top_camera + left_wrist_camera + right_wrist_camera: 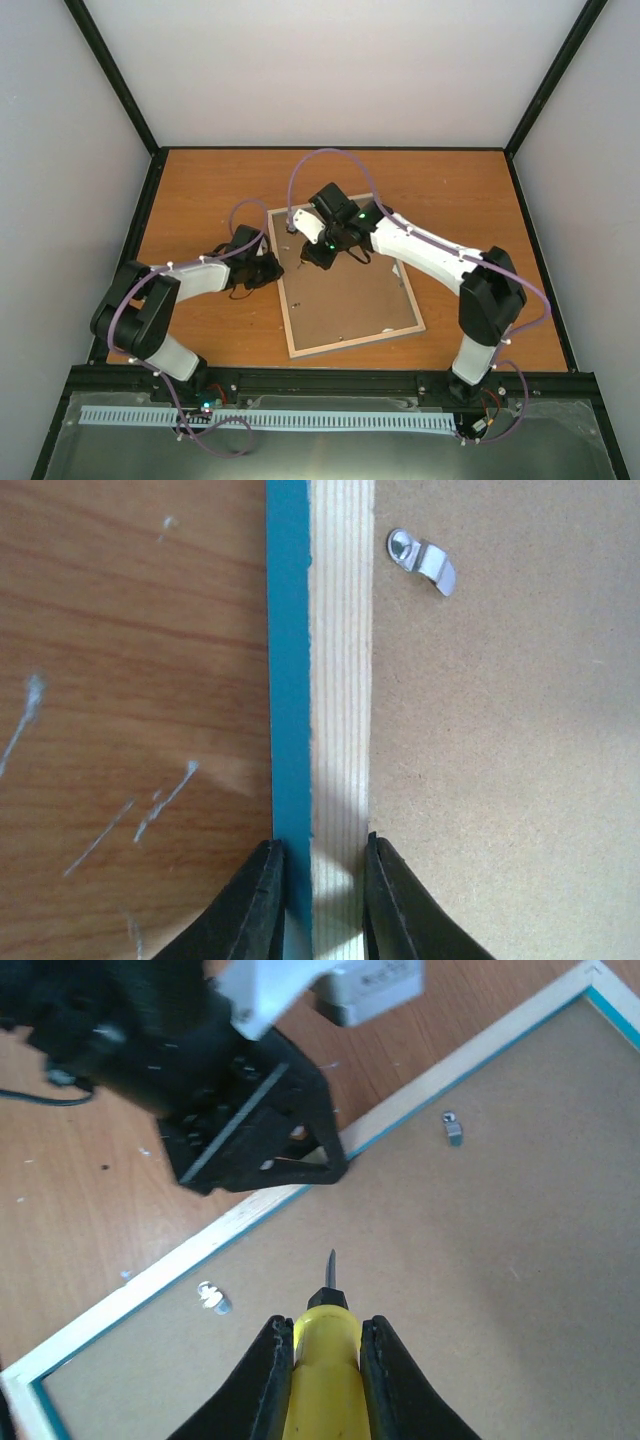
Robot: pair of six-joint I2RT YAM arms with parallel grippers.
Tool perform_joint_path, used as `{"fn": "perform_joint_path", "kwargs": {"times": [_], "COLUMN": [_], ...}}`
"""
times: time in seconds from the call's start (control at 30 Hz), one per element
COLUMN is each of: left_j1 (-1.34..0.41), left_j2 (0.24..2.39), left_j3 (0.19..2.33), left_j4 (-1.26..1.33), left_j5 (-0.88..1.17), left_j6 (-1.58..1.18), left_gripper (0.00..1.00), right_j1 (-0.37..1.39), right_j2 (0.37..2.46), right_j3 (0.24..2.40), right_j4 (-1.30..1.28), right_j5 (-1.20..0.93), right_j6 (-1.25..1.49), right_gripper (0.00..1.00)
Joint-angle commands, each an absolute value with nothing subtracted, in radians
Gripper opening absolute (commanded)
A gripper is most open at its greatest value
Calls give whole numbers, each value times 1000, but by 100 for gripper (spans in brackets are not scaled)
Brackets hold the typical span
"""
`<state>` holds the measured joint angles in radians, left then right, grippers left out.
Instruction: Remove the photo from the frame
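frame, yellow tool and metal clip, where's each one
frame (340,680), left wrist view, on its pale wood rail
yellow tool (325,1360), right wrist view, on its handle
metal clip (422,562), left wrist view, on its tab

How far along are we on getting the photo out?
Done: the frame lies face down, backing board up. In hand: left gripper pinches its rail; right gripper holds a screwdriver above the board. Left: a clip lies on the board, the board is in place, and the photo is hidden.
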<state>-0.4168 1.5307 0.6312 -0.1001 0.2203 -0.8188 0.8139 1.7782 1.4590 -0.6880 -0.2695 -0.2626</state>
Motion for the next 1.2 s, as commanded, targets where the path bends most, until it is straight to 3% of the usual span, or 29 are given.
{"fn": "perform_joint_path", "kwargs": {"times": [0.0, 0.3, 0.33, 0.4, 0.5, 0.7, 0.9, 1.17], "left_j1": [-412, -284, -265, -246, -247, -247, -246, -246], "left_j2": [1593, 1742, 1761, 1770, 1701, 1598, 1708, 1877], "left_j3": [693, 930, 957, 1000, 1004, 946, 1010, 1153], "left_j4": [-149, -193, -207, -231, -243, -287, -273, -273], "left_j5": [155, 140, 149, 171, 168, 133, 159, 195], "left_j6": [-710, -502, -501, -512, -538, -568, -572, -569], "left_gripper": [1, 3, 14, 46, 62, 68, 71, 71], "right_j1": [810, 675, 653, 594, 489, 313, 255, 271], "right_j2": [1682, 1507, 1489, 1464, 1442, 1423, 1446, 1466], "right_j3": [1444, 1242, 1225, 1196, 1167, 1122, 1054, 1050], "right_j4": [-763, -791, -791, -796, -792, -746, -708, -850], "right_j5": [-292, -232, -224, -211, -157, -52, 59, -166], "right_j6": [-296, -455, -460, -462, -483, -538, -643, -718], "right_gripper": [3, 3, 3, 3, 3, 3, 3, 3]}}
